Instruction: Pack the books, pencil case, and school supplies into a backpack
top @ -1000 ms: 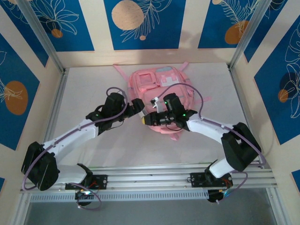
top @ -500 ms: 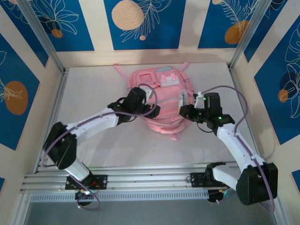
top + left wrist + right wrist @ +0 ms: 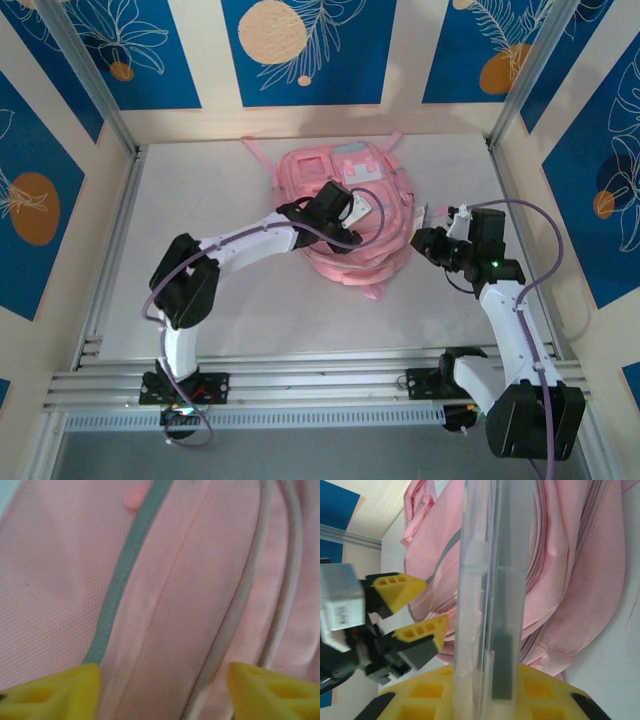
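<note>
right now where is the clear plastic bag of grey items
The clear plastic bag is clamped in the right tool, running up the middle of the right wrist view, just right of the backpack.

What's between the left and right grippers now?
The backpack's zippered side, clearest in the top view; the right gripper holds a clear bag beside it.

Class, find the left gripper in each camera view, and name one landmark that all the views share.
Top external: left gripper at centre, over the pink backpack.
Left wrist: its yellow fingers at both bottom corners.
Right wrist: the gripper mid-left, beside the clear bag.
Shared landmark: the backpack.
</note>
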`<state>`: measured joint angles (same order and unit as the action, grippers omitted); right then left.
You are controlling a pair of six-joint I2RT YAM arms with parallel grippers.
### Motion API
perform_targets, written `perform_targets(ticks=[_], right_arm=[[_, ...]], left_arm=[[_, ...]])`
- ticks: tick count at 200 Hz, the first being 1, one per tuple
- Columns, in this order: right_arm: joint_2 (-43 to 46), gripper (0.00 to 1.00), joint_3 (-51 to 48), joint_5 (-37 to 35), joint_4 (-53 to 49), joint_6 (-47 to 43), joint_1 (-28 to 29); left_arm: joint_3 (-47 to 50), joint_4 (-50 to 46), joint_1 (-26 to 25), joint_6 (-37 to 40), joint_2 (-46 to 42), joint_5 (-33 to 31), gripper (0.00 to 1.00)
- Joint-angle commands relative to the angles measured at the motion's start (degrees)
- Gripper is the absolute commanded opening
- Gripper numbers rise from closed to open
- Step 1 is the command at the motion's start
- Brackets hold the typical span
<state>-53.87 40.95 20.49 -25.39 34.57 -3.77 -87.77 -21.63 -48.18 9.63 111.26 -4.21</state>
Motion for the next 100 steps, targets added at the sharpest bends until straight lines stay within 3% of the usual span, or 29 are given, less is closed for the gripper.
perform_targets(ticks=[1, 13, 22, 44, 100], right_arm=[[1.0, 0.0, -1.1, 3.1, -0.4, 0.2, -0.2], [1.0, 0.0, -1.3, 3.4, 0.0, 0.4, -0.3], [1.0, 0.0, -1.6, 3.8, 0.3, 0.5, -0.2], [0.7, 0.0, -2.0, 5.8, 1.7, 1.2, -0.1], [-1.7, 0.0, -2.1, 6.8, 5.1, 2.8, 4.8]], left_arm=[[-2.0, -3.1, -0.3, 3.8, 1.2, -0.5, 0.59], [-2.8, -3.3, -0.3, 3.9, 1.6, -0.1, 0.53], [-3.3, -3.6, -0.3, 3.8, 1.8, 0.4, 0.42], [-4.4, -4.4, -0.2, 2.9, 1.4, 2.0, 0.0], [-11.4, -9.4, 1.0, -2.9, -0.1, 7.2, 0.0]])
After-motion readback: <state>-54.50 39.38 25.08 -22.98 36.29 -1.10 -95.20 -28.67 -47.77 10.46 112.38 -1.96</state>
